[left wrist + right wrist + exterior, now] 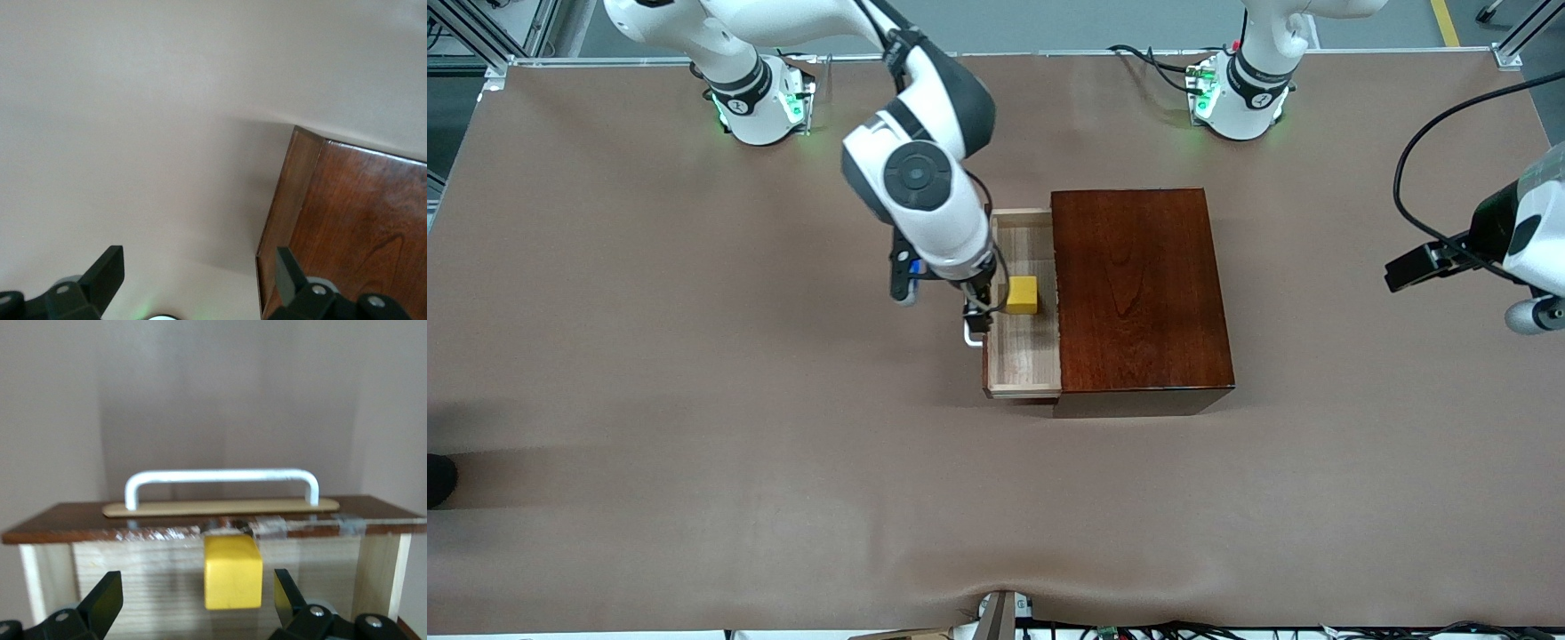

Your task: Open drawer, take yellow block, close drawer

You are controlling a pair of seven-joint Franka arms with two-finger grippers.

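The drawer (1021, 360) stands pulled out of the dark reddish-brown wooden box (1138, 284) toward the right arm's end of the table. The yellow block (1022, 295) sits on its pale floor. My right gripper (977, 313) hangs open over the drawer's front edge, beside the block and above the white handle (970, 337). In the right wrist view the yellow block (231, 571) lies past the open right gripper (198, 588), roughly in line with its gap, with the handle (220, 479) farther on. My left gripper (1407, 269) waits open over bare table at the left arm's end.
The left wrist view shows the open left gripper (198, 261) over brown table (133, 133) with a corner of the wooden box (347, 220) beside it. Brown table cover (694, 400) spreads around the box.
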